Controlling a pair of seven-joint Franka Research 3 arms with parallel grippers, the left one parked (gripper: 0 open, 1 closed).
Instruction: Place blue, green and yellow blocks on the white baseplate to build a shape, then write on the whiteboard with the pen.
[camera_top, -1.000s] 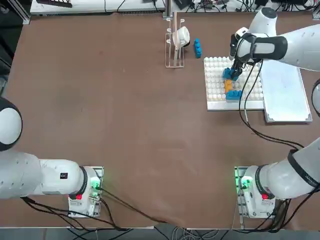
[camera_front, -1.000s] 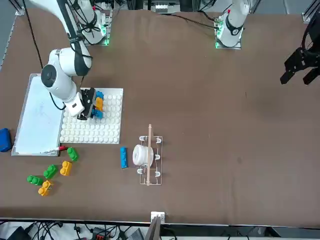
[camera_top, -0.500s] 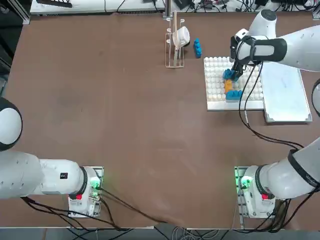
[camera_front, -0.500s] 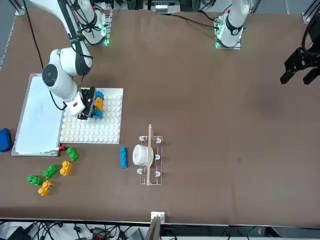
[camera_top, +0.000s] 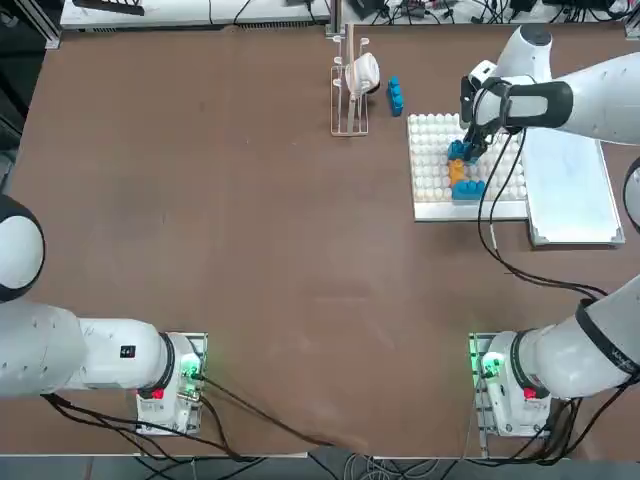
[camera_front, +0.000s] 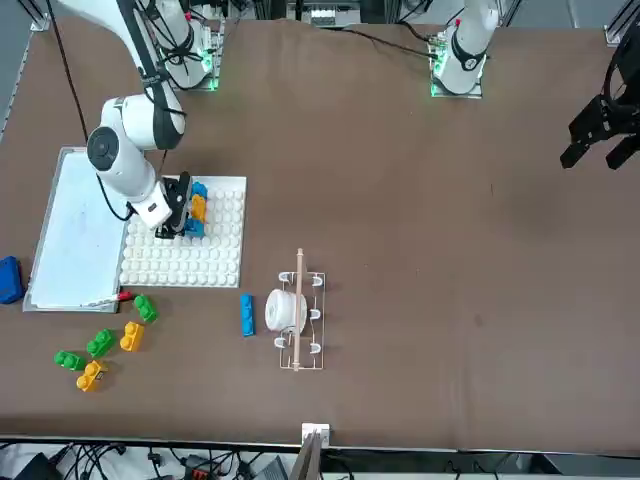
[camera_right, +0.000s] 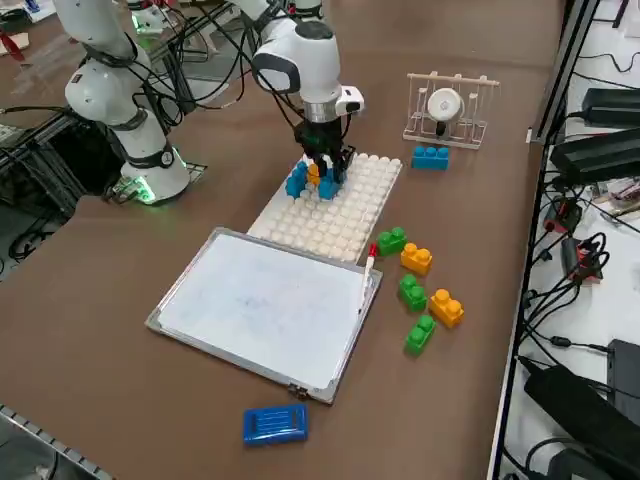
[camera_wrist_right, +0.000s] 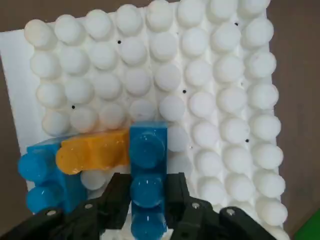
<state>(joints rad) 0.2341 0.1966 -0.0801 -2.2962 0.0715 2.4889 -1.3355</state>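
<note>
My right gripper (camera_wrist_right: 146, 202) is shut on a blue block (camera_wrist_right: 146, 170), one finger (camera_wrist_right: 117, 195) on each long side. The block's end meets a yellow block (camera_wrist_right: 92, 150), which adjoins a second blue block (camera_wrist_right: 42, 172) on the white baseplate (camera_wrist_right: 215, 100). From overhead the gripper (camera_top: 465, 150) stands over the baseplate (camera_top: 435, 180), with the whiteboard (camera_top: 570, 180) beside it. The pen (camera_right: 368, 262) lies along the whiteboard's (camera_right: 265, 305) edge. Whether the held block sits on the studs I cannot tell.
Loose green (camera_right: 391, 240) and yellow blocks (camera_right: 446, 308) lie by the pen. A lone blue block (camera_right: 431, 157) lies near a wire rack (camera_right: 446, 108) holding a white roll. A smooth blue slab (camera_right: 275, 424) lies past the whiteboard's far corner.
The right arm's wrist has shifted a little toward the far side of the table. Its grip on the blue block is unchanged.
</note>
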